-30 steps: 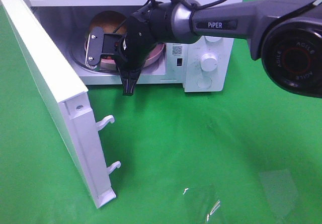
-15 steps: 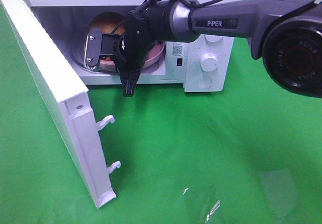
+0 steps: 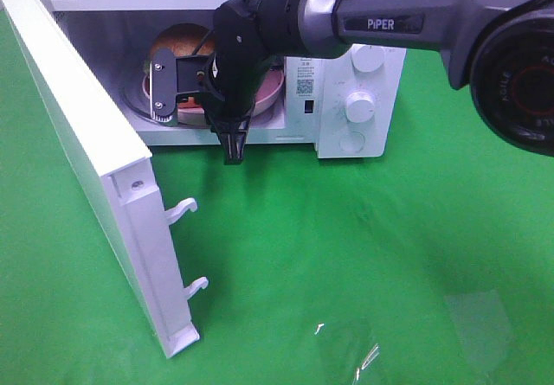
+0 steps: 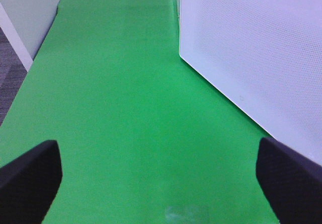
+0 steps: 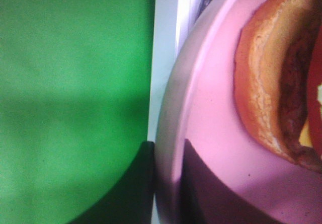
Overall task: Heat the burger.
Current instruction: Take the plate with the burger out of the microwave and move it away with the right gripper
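Note:
The burger (image 3: 177, 39) has a golden-brown bun and sits on a pink plate (image 3: 270, 93) inside the open white microwave (image 3: 381, 82). My right gripper (image 3: 234, 147) hangs at the front of the oven opening, fingers pointing down. In the right wrist view the plate's rim (image 5: 201, 108) runs between the dark fingers of that gripper (image 5: 168, 194), which is shut on it, and the burger (image 5: 271, 83) lies just beyond. My left gripper (image 4: 158, 178) is open and empty over the green cloth. It is out of the exterior high view.
The microwave door (image 3: 78, 134) swings out wide to the left, with two latch hooks (image 3: 183, 208) on its edge. Two knobs (image 3: 359, 104) are on the right panel. A white perforated panel (image 4: 251, 58) stands beside my left gripper. Green cloth (image 3: 346, 255) covers the table.
My right gripper has shifted a little to the right and slightly up along the oven's front. The door and burger stay where they were.

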Robot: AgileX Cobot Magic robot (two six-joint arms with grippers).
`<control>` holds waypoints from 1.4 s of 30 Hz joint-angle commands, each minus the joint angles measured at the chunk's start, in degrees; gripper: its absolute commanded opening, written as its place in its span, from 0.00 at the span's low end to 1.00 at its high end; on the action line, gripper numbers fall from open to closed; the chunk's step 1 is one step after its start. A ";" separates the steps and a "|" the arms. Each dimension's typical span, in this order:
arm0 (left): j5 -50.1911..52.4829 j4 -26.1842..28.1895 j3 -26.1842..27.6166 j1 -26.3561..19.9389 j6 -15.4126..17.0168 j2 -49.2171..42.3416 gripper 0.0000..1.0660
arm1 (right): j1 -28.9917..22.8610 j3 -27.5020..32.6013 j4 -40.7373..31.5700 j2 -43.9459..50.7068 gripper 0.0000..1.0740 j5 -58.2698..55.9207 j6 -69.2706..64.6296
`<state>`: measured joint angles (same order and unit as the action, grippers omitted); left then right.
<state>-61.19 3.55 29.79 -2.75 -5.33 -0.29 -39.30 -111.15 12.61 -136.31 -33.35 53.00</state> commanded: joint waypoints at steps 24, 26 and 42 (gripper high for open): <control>-0.17 -0.06 -0.17 -0.23 0.00 -0.97 0.92 | 0.69 22.35 5.33 16.21 0.00 12.26 9.34; -0.17 -0.06 -0.17 -0.23 0.00 -0.97 0.92 | 0.69 24.12 6.65 17.36 0.00 13.52 9.40; -0.17 -0.06 -0.17 -0.23 0.00 -0.97 0.92 | 0.69 40.34 10.89 26.30 0.00 25.61 10.71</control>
<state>-61.19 3.55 29.79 -2.75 -5.33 -0.29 -39.36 -70.76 23.43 -111.73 -9.40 64.74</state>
